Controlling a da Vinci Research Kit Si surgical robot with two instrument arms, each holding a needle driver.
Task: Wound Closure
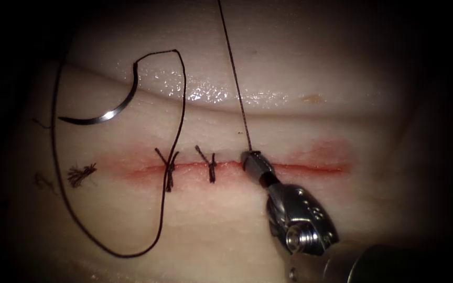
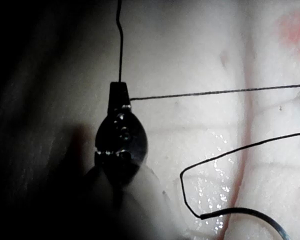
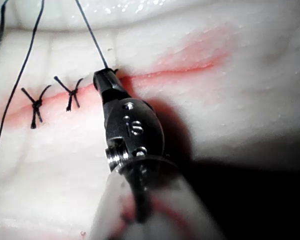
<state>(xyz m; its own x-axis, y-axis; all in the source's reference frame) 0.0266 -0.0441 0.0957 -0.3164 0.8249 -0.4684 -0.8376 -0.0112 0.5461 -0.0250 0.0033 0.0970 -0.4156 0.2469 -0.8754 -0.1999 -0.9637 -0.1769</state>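
The curved needle [image 1: 112,111] lies loose on the tissue [image 1: 310,68], above the left part of the cut [image 1: 310,168], held by neither tool and not in the tissue. Its thread [image 1: 176,99] runs in a wide loop round the left side. My right tool [image 1: 250,155] comes in from the lower right, its jaws shut on a taut thread strand [image 1: 235,78] just at the cut. That strand rises out past the top edge. In the left wrist view my left tool [image 2: 118,89] is shut on thread [image 2: 210,93] that stretches tight away from it. The right tool [image 3: 102,76] meets the cut beside the stitches.
Two knotted stitches [image 1: 169,169] [image 1: 211,166] cross the cut left of the right tool. A frayed tuft of cut thread ends [image 1: 81,175] lies at the far left. Red fluid [image 1: 321,154] stains the cut's edges. A glistening fold [image 1: 211,94] runs across the tissue above.
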